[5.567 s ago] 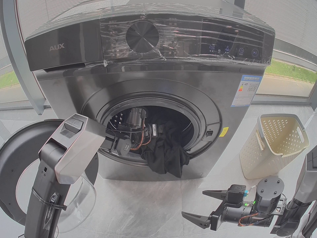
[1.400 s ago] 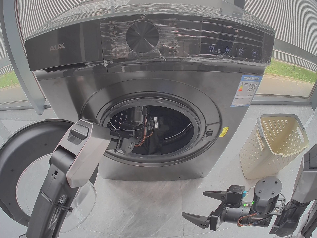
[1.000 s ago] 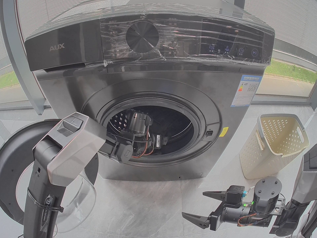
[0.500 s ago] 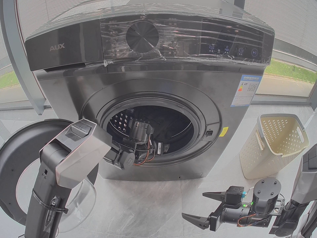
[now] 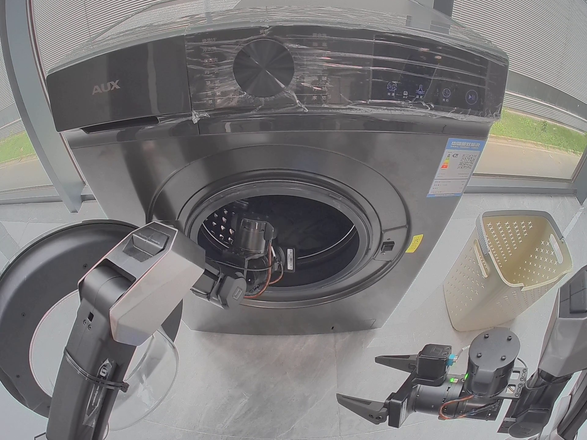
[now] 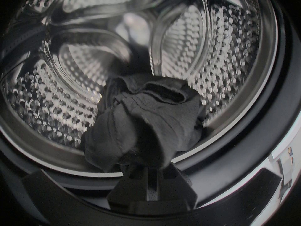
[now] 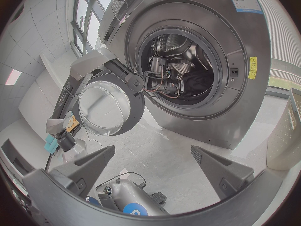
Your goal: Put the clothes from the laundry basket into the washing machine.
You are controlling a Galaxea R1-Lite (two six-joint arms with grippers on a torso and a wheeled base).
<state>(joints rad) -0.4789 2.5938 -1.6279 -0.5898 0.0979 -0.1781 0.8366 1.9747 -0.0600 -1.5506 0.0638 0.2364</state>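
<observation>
Grey steel washing machine (image 5: 293, 148) fills the middle. Its round door (image 5: 30, 313) stands swung open to the left, partly behind the left arm (image 5: 140, 276). Cream perforated laundry basket (image 5: 507, 270) stands on the floor tiles (image 5: 275, 374) right of the machine, leaning, well apart from the opening. The left arm's wrist sits in the left of the drum (image 6: 62, 104) mouth and blocks part of it. Inside, dark garment (image 6: 141, 123) is heaped on the drum's lower wall, with the left gripper (image 6: 152, 171) clenched on its near edge. Right gripper (image 5: 358, 378) is low before the machine, jaws released and spread wide.
</observation>
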